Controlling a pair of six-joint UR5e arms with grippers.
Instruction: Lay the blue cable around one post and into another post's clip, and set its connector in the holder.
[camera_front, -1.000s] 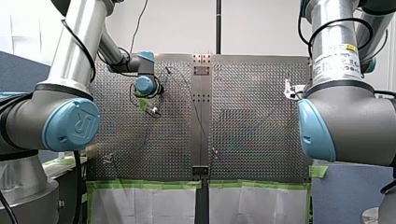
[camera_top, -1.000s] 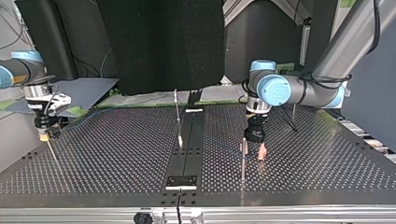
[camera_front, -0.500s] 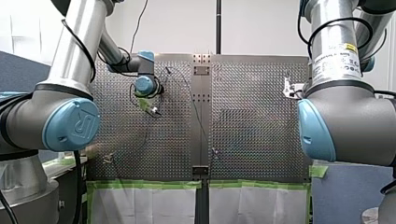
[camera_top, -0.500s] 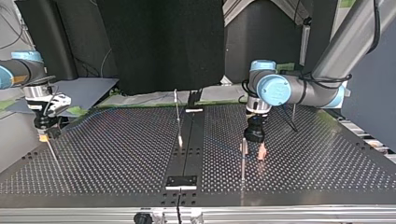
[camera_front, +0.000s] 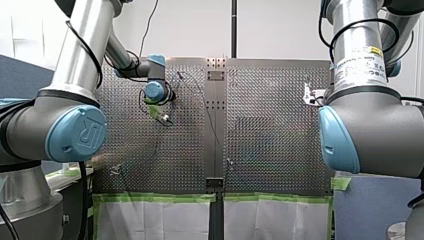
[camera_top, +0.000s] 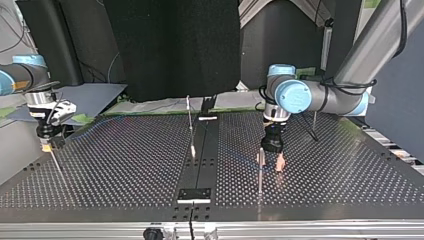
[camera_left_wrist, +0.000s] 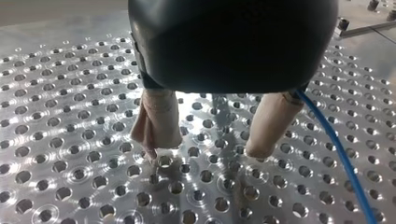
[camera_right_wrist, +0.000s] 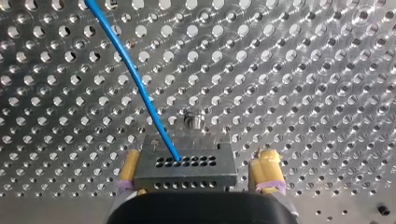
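The blue cable (camera_right_wrist: 135, 79) runs across the perforated table into a grey block with rows of holes (camera_right_wrist: 184, 168). That block sits between the yellow pads of my right gripper (camera_right_wrist: 196, 175). The gripper is open, with a gap between the block and one pad (camera_right_wrist: 267, 169). My left gripper (camera_left_wrist: 205, 140) hangs open just above the plate, its beige pads bare and nothing between them. The cable (camera_left_wrist: 345, 158) passes just outside one of its fingers (camera_left_wrist: 268, 126). In the top view my left gripper (camera_top: 271, 161) stands beside a thin post (camera_top: 260, 172), and my right gripper (camera_top: 46, 142) is at the far left edge.
A second thin post (camera_top: 190, 127) rises near the dark centre strip (camera_top: 196, 192) of the table. Another post (camera_top: 314, 125) stands behind my left arm. Green tape (camera_front: 160, 197) lines the table's near edge in the front view. A screw (camera_right_wrist: 194, 120) sits just ahead of the grey block.
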